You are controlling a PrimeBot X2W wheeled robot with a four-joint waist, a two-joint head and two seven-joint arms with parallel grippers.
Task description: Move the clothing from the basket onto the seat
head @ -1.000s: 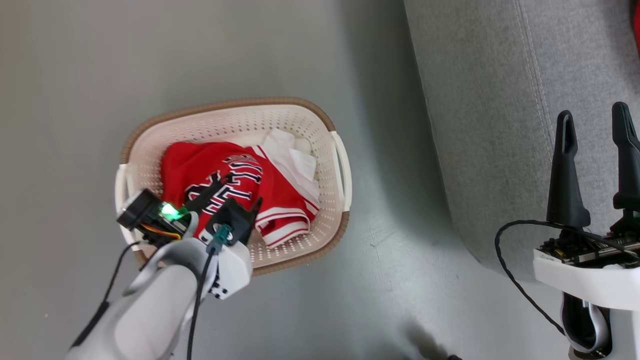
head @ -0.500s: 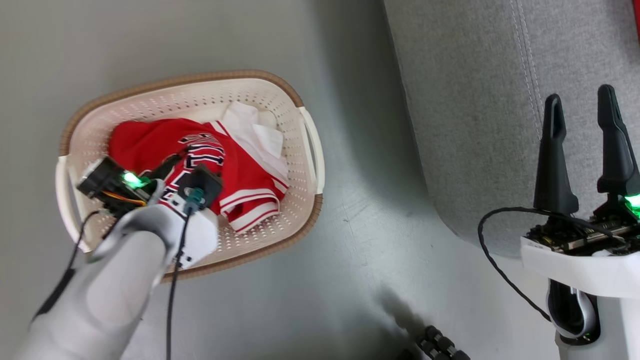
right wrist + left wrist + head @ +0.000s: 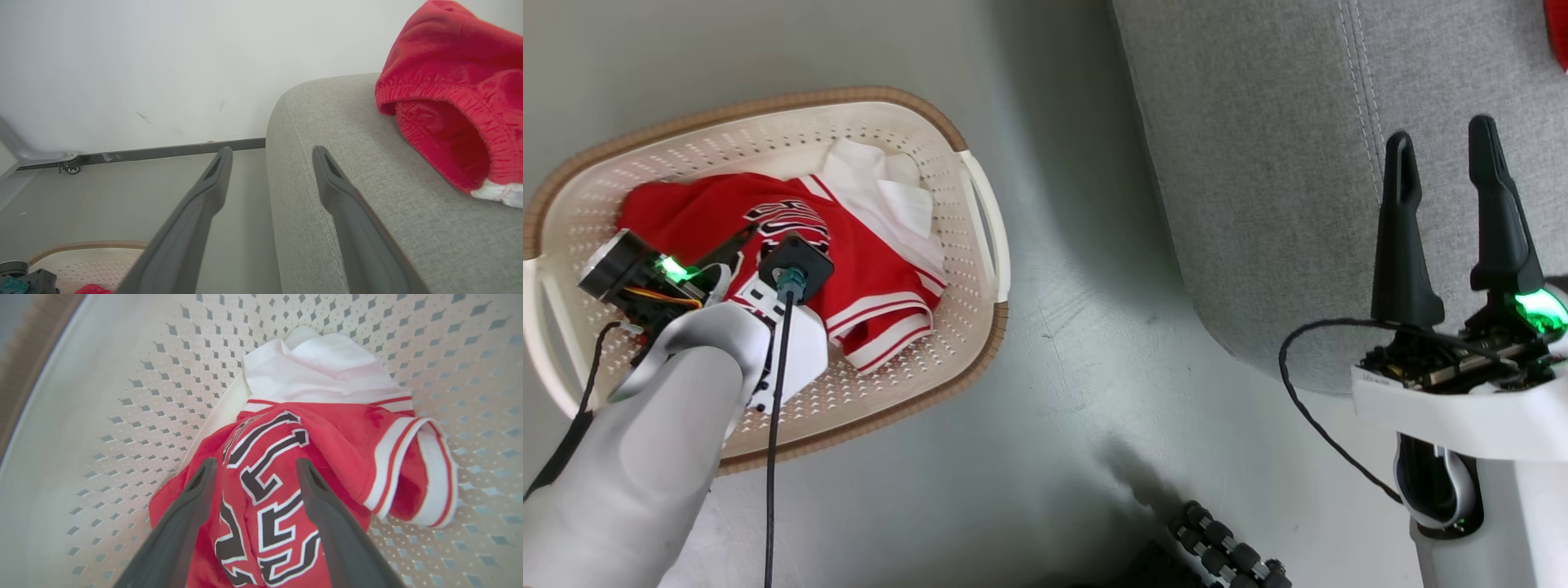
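A red jersey (image 3: 874,282) with black-white lettering and striped trim lies crumpled in the cream perforated basket (image 3: 882,114). White fabric (image 3: 322,367) shows at its far end. My left gripper (image 3: 256,462) is open and low inside the basket, its two fingers straddling the lettering on the jersey (image 3: 351,428). In the head view my left gripper (image 3: 768,233) is largely hidden behind its wrist. Red shorts (image 3: 445,94) lie on the grey seat (image 3: 327,114). My right gripper (image 3: 1440,132) hangs open and empty over the seat's (image 3: 1258,163) near edge.
Grey floor (image 3: 1078,343) separates basket and seat. A black ribbed part (image 3: 1225,547) sits at the bottom of the head view. In the right wrist view a white wall (image 3: 143,61), a dark baseboard and a small caster (image 3: 72,169) stand behind the seat.
The head camera has shifted, sliding the whole picture left and up. My left gripper has gone further over the jersey's lettering, still open. The right gripper has sunk a little.
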